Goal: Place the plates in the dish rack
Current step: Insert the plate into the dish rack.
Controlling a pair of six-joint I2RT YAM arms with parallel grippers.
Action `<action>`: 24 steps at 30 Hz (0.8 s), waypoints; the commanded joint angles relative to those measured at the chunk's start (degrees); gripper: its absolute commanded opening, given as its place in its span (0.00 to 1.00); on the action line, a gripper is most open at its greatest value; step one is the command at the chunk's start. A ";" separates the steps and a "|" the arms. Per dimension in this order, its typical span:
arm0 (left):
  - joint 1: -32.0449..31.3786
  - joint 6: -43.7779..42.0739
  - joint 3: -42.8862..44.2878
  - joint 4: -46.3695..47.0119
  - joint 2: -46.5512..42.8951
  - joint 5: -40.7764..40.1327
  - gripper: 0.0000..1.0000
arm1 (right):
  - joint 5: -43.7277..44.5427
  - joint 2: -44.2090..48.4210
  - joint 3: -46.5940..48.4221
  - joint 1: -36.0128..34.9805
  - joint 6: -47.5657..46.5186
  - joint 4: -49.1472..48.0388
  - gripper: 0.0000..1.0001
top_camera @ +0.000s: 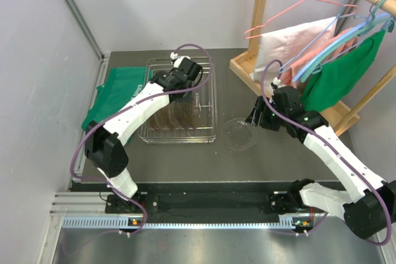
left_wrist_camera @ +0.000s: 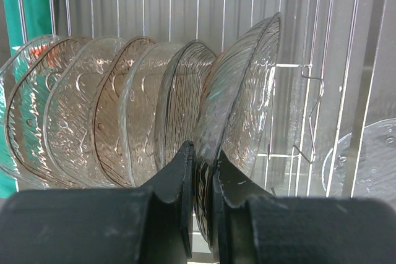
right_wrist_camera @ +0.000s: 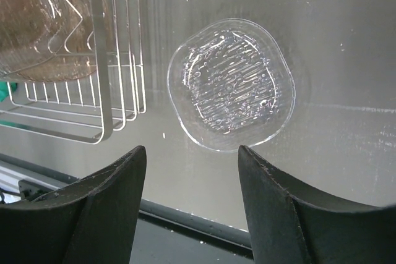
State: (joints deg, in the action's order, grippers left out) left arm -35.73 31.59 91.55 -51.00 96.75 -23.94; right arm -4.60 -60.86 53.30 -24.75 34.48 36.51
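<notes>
Two end effectors are mine, and each wrist camera shows something the overhead view hides. From above, my left arm [top_camera: 142, 106] crosses the dish rack [top_camera: 179, 141], so the plates [top_camera: 173, 117] beneath it appear only as a brown smear. The left wrist view shows them as a row standing on edge, rim beside rim between the rack's wires.

In that view my left end effector [left_wrist_camera: 203, 162] is almost pressed together. Its fingers pinch the lower rim of the end plate [left_wrist_camera: 247, 91], the one at the 3 o'clock end of the row. That plate stands in the rack, tilted toward 1 o'clock and close against its neighbour.

The right wrist view sharpens what the top view only hints at. The clear plate [right_wrist_camera: 230, 85] lies flat on the tabletop [right_wrist_camera: 346, 60], and its ribbed pattern is plain to see. The rack's corner is just beside it at 9 o'clock. Seen from overhead, this plate sits at about 4 o'clock from the rack's centre, outside the rim.

My right end effector [right_wrist_camera: 192, 156] is partly open, holding and touching nothing. The clear plate is at 8 o'clock, just past its fingertips.
</notes>
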 commanded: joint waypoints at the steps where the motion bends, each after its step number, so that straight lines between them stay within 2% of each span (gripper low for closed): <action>1: -0.22 1.10 2.76 -1.29 0.63 -2.60 0.00 | 0.21 -0.22 2.07 -0.38 -0.90 -0.65 0.61; 6: -0.40 1.02 2.85 -0.50 2.48 1.87 0.01 | 0.38 -0.84 1.55 -0.47 -0.99 -0.83 0.61; 10: -0.57 1.01 2.50 0.29 3.53 6.89 0.11 | 2.04 -1.98 0.41 -0.47 -1.95 -1.44 0.61; 16: -0.49 0.14 2.41 0.47 2.31 8.48 0.40 | 5.57 -7.77 0.67 -0.47 -6.26 0.14 0.62; 24: -0.57 -1.27 2.23 1.87 -2.96 11.37 0.60 | 6.27 -14.98 -0.56 -0.47 -7.15 -1.35 0.62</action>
State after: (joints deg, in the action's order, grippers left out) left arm -36.01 31.33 92.16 -51.09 99.26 -15.25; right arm 0.23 -74.08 53.19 -24.75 28.86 36.42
